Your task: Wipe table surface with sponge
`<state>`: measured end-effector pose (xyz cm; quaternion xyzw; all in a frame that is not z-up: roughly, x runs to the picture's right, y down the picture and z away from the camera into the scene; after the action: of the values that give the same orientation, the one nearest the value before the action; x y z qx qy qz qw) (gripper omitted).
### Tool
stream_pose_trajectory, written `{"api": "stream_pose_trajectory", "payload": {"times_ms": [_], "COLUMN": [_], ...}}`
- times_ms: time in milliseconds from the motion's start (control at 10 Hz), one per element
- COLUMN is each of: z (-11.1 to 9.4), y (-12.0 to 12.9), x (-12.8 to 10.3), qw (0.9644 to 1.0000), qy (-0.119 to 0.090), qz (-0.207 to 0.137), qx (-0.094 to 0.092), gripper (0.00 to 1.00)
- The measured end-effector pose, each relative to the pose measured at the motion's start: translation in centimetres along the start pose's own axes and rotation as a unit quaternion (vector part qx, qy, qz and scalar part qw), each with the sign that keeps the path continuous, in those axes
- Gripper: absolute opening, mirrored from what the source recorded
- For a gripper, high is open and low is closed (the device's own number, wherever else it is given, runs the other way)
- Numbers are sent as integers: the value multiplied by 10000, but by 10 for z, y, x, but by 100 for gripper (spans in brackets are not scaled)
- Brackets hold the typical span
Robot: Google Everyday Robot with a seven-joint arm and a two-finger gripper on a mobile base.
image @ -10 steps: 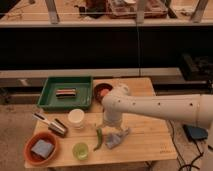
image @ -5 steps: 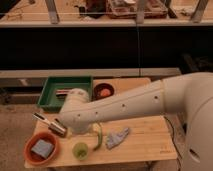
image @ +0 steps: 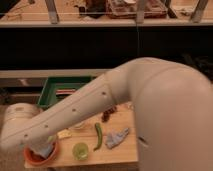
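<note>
My end effector [image: 36, 146], spread wide and empty, hangs over the sponge [image: 47, 149] in the bowl [image: 31, 159], lower left; probably soft, light: pinch its sides.

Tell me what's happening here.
The robot arm reaches down to the front left corner of the wooden table. Its tool is open over the orange bowl, above the blue-grey sponge, and is mostly hidden by the wrist. Wiping has not begun. The cloth rag lies apart.
</note>
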<state>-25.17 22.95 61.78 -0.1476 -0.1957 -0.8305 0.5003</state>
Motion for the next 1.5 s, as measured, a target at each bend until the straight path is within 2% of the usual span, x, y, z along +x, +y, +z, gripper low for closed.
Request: {"api": "stream_pose_trajectory", "payload": {"times_ms": [100, 200, 300, 500, 600, 800, 1200, 1500], "z": [0, 3, 9, 21, 23, 23, 23, 39], "y": [-20, -48, -82, -117, -124, -126, -125, -103], "x": [3, 6, 11, 26, 36, 48, 48, 39], "qw": [9996, 9978, 9935, 9855, 9844, 9854, 9853, 9847], "qy": [3, -7, -60, -147, -161, -143, -146, -288], "qz": [-243, -614, -1076, -1621, -1686, -1638, -1639, -1698], "qx": [-108, -256, -370, -474, -478, -451, -450, -258], "gripper": [80, 80, 80, 80, 80, 80, 80, 80]}}
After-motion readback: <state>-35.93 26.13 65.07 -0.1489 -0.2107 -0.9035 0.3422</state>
